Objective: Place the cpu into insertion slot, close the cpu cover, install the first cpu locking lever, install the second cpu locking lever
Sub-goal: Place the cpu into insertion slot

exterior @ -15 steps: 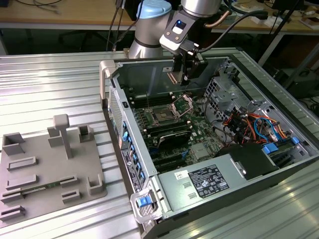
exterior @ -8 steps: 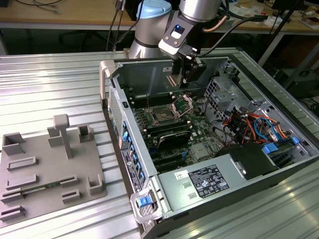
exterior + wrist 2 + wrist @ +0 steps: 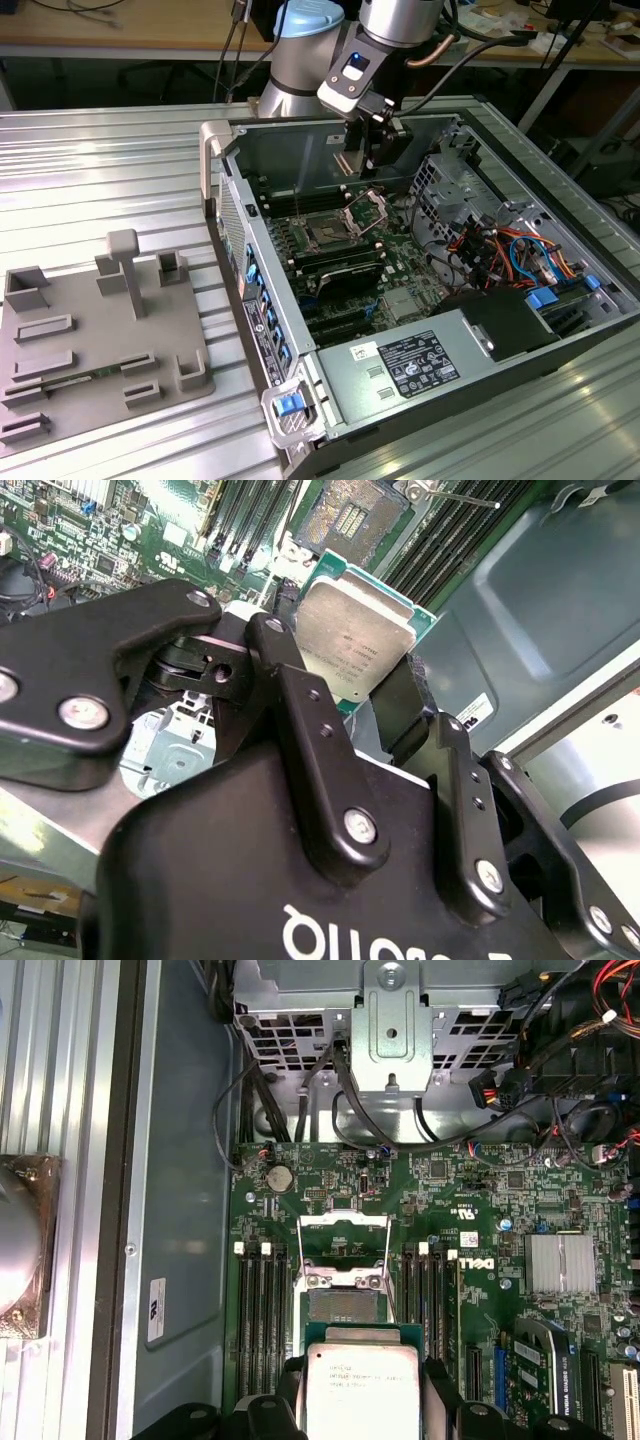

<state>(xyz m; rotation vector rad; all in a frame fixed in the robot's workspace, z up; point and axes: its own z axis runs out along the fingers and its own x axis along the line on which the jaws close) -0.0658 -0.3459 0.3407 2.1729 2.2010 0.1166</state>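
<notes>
My gripper (image 3: 365, 160) hangs inside the open computer case, above the back of the motherboard, and is shut on the cpu (image 3: 355, 640). The cpu is a flat square chip with a silver-grey top on a green edge, and the black fingers (image 3: 290, 680) press on two opposite sides of it. In the first wrist view the cpu (image 3: 362, 1385) hovers just short of the insertion slot (image 3: 338, 1307), partly hiding it. The cpu cover (image 3: 345, 1250) stands swung open beyond the slot, also seen as the cpu cover (image 3: 368, 208) in the exterior view. A thin locking lever (image 3: 455, 497) sticks out beside the insertion slot (image 3: 348, 520).
Memory slots (image 3: 262, 1320) flank the socket on both sides. A finned heatsink (image 3: 565, 1260), a metal drive cage (image 3: 390, 1020) and cable bundles (image 3: 500, 245) crowd the case. The power supply (image 3: 420, 365) sits at the front. A grey fixture plate (image 3: 100, 340) lies on the exterior view's left.
</notes>
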